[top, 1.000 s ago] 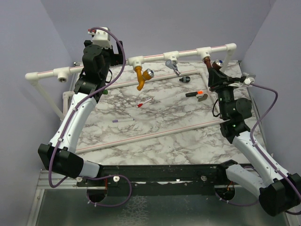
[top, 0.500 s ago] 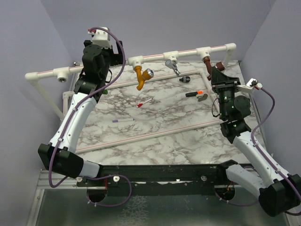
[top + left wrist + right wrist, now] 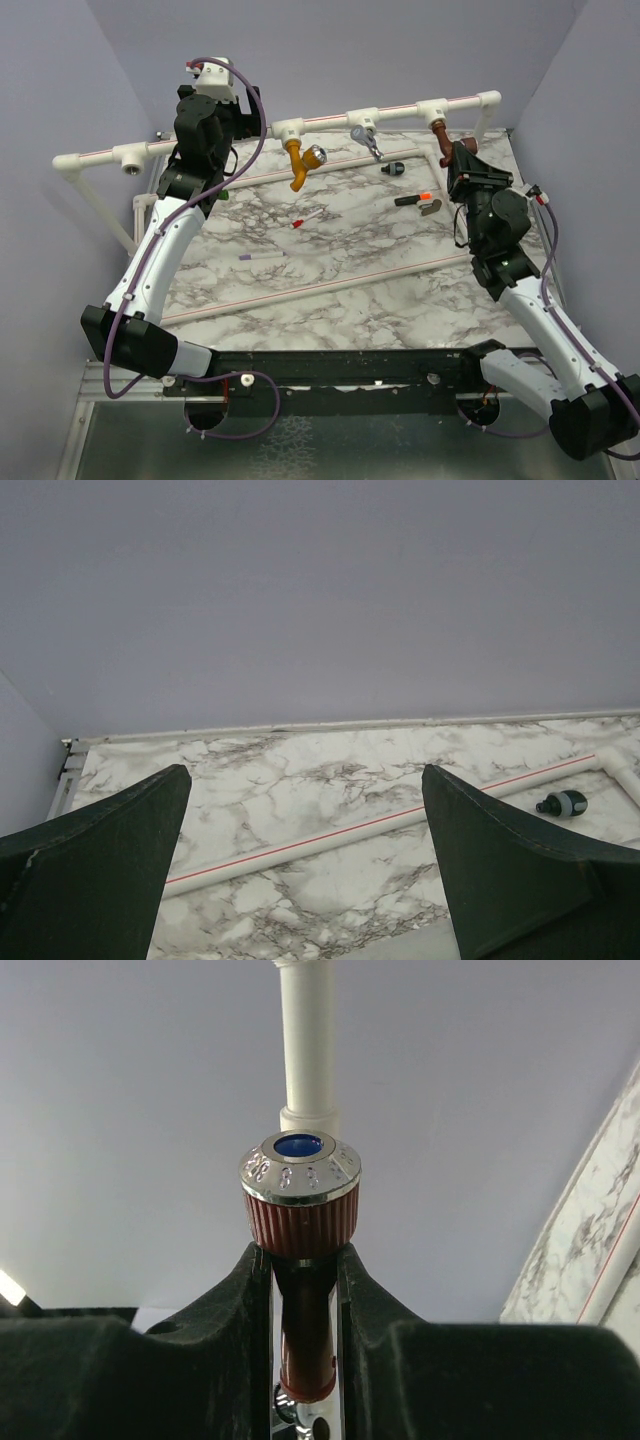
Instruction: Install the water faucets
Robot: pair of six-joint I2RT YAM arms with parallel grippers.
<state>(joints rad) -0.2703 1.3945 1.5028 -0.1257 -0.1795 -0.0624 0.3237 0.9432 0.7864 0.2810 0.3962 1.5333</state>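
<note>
Brown faucet (image 3: pixel 302 1225) — ribbed, chrome-capped knob.

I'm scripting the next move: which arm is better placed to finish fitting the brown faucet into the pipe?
Right: the right gripper is shut on the brown faucet at the white pipe, while the left gripper hangs open and empty elsewhere.

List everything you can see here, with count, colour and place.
Table: one, marbled.
Pipe rail: one, white, along the back.
Orange faucet: one, mustard, on the rail.
Grey faucet: one, silver, on the rail.
Brown faucet: one, dark, rail's right socket.
Green piece: one, small, beside left arm.
Rods: two, white, red-striped, on table.
Small pieces: two, black and black-orange, back right.
Markers: two, red-white and purple, mid-table.
Left fingers: open, empty.
Right fingers: shut on brown faucet.
</note>
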